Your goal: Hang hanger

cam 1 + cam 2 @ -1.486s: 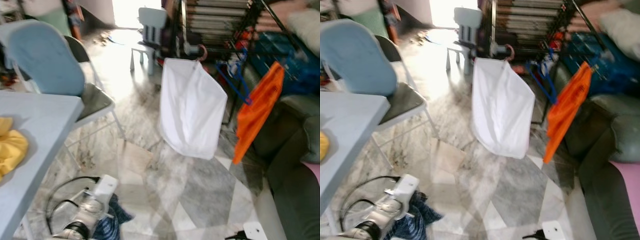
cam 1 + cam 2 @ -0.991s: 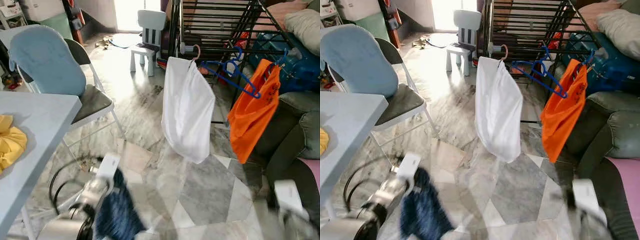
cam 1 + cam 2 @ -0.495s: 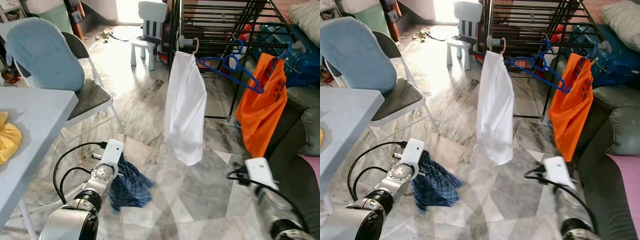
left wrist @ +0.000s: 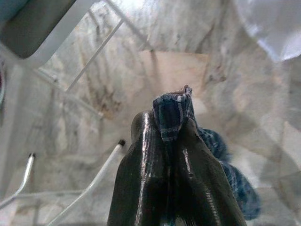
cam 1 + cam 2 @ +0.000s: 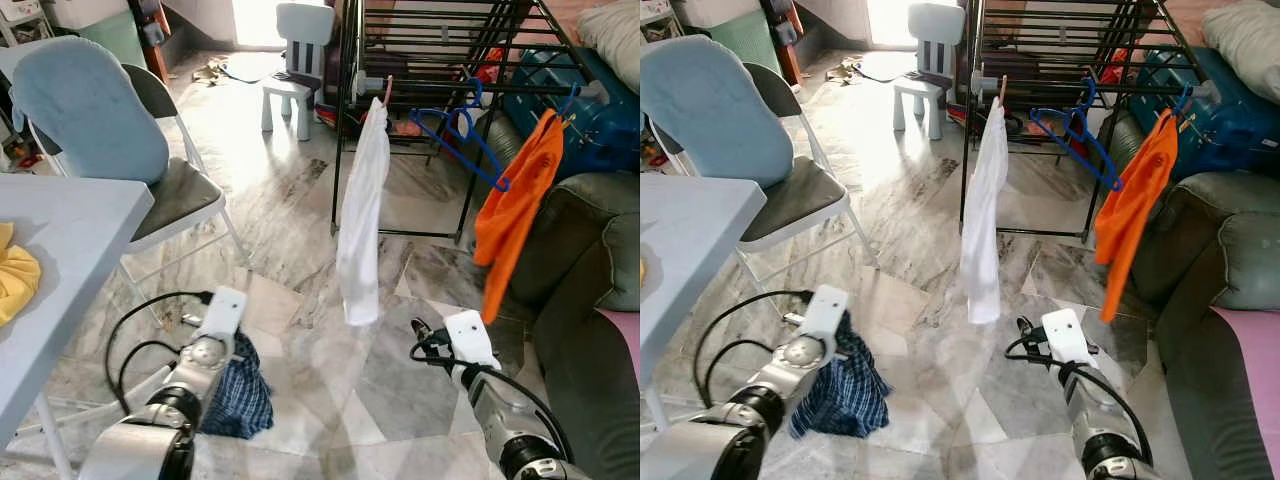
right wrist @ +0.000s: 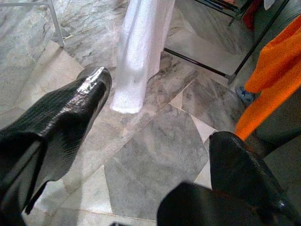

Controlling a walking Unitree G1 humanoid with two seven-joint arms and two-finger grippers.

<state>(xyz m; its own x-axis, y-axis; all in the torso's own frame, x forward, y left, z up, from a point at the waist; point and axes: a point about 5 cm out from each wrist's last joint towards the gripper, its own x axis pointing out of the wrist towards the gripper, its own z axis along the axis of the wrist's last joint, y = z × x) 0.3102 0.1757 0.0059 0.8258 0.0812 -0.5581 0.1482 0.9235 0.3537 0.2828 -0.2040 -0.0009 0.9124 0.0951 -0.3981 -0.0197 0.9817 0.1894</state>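
**Hanger on the rack, cloth in the left gripper**

Hanger [image 5: 462, 135], blue and bare, hung from a bar of the black drying rack [image 5: 440, 60] in the upper right of the left eye view, between a white garment [image 5: 360, 215] near the centre and an orange garment [image 5: 515, 205] further right, apart from both. Low in the frame, left of centre, the left gripper [image 5: 232, 352] held a blue checked cloth [image 5: 238, 392] that drooped toward the floor. The right gripper [image 5: 1028, 340] sat low and right of centre in the right eye view, beside the hem of the white garment.

Neither head view settled how the fingers stood; the wrist views did. In the left wrist view the two black fingers [image 4: 143, 155] were pressed together on a fold of the checked cloth, which stuck out past their tips. In the right wrist view the fingers [image 6: 70, 113] were spread wide with nothing between them, and the gap framed the white hem and an edge of orange fabric.

Grey and white marble floor [image 5: 290, 210] ran up the middle of the frame. A pale blue table [image 5: 70, 250] with a yellow cloth [image 5: 15, 275] on it took the left edge, a folding chair [image 5: 120, 150] with a blue backrest stood above it, a small child's chair [image 5: 295, 50] stood at the top centre, and a dark sofa [image 5: 590, 300] lined the right edge.
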